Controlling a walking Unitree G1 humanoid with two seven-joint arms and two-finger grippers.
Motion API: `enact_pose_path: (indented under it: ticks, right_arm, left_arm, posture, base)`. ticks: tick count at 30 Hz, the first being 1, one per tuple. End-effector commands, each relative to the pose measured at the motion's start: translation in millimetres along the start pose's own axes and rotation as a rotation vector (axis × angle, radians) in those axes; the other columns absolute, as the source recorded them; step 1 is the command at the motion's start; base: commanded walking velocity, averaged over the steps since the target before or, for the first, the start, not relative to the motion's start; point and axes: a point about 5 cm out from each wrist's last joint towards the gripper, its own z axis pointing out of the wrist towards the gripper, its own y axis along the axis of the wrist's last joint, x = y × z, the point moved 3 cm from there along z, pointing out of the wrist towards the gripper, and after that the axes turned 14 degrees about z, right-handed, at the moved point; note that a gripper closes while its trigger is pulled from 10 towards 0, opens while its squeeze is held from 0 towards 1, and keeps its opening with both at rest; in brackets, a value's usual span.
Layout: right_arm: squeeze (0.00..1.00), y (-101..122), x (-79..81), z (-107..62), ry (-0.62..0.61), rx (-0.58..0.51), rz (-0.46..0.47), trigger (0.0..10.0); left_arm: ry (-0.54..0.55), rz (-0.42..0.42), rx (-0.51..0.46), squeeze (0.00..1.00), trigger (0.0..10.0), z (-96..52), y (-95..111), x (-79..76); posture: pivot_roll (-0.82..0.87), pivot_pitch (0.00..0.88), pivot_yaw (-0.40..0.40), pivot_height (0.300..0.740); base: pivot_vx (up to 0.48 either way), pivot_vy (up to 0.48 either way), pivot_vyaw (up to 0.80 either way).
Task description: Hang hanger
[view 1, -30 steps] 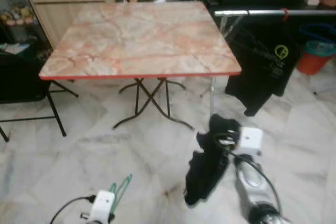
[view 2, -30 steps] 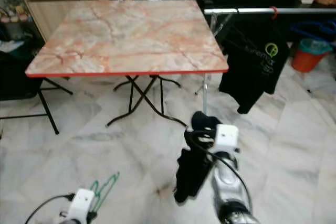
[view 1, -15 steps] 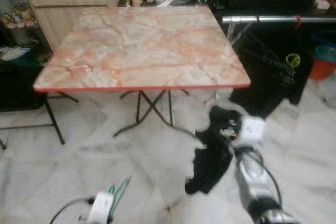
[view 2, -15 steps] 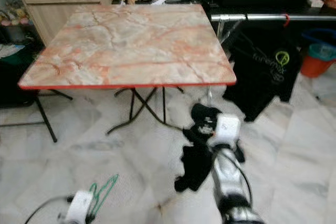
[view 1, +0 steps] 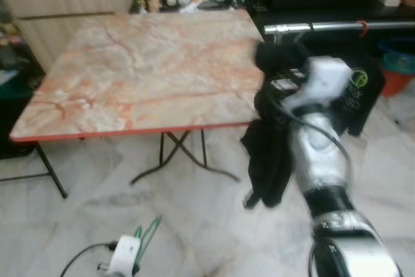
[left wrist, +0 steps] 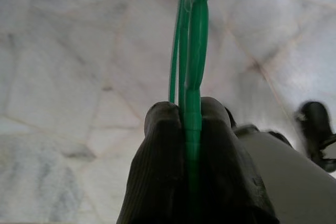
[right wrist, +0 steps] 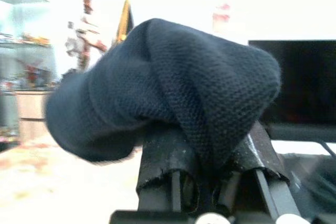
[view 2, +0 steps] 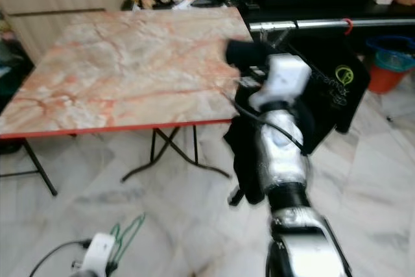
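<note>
— So where's the hanger (left wrist: 191,51) right now?

— Down low on my left side. I've got the left gripper (left wrist: 190,124) clamped on its green wire, fingers pressed together with the wire running out between them over the marble floor (view 1: 78,205). I keep it down there, I'd judge, so it stays out of the way while the right arm works.

— And the right arm?

— Its gripper (right wrist: 202,145) is closed on a dark cloth (view 1: 269,154). The cloth bunches over the fingertips and the rest hangs down in a long fold just off the near corner of the surface (view 1: 130,76). Holding it by the top lets it hang free rather than drag on the floor.

— Why raised that high?

— My guess is I'm bringing it level with the rail (view 1: 337,27), where a black shirt (view 2: 331,89) already hangs from a red hook. The garment probably has to meet the hanger before anything goes on that rail, so the task looks early.

— What's changed in the last second?

— The right arm has come up a lot: the cloth was down near the floor, below the surface edge, and now its top sits at rail height. The head camera has also shifted, so the surface looks skewed. The left gripper and hanger sit in much the same low spot.
</note>
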Motion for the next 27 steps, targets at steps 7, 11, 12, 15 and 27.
enact_pose_path:
  ticks: [7, 11, 12, 15, 27]
  right_arm:
    - [0.0, 41, 21.1, 24.9, 0.091, -0.093, -0.005, 10.0]
    - [0.0, 47, 31.0, 29.2, 0.139, -0.099, 0.006, 10.0]
    - [0.0, 49, 32.6, 30.1, 0.147, -0.1, 0.007, 10.0]
    - [0.0, 57, 38.1, 37.1, 0.172, -0.113, 0.003, 10.0]
    - [0.0, 79, 52.0, 61.9, 0.227, -0.15, -0.02, 10.0]
  left_arm:
    - [-0.013, 0.005, 0.013, 0.0, 10.0, -0.1, -3, -4.6]
    - [-0.012, 0.004, 0.014, 0.0, 10.0, -0.1, -3, -4.6]
    - [-0.012, 0.004, 0.014, 0.0, 10.0, -0.1, -3, -4.6]
    - [-0.012, 0.003, 0.014, 0.0, 10.0, 0.0, -2, -4.6]
    - [-0.01, 0.002, 0.013, 0.0, 10.0, 0.1, -2, -4.1]
  posture:
    - [-0.13, 0.0, 0.038, 0.74]
    - [-0.13, 0.0, 0.038, 0.74]
    - [-0.13, 0.0, 0.038, 0.74]
    - [-0.13, 0.0, 0.037, 0.74]
    - [-0.13, 0.0, 0.035, 0.74]
  base:
    - [0.303, 0.0, 0.0]
    - [0.302, 0.0, 0.0]
    - [0.3, 0.0, 0.0]
    - [0.304, 0.0, 0.0]
    - [0.304, 0.0, 0.0]
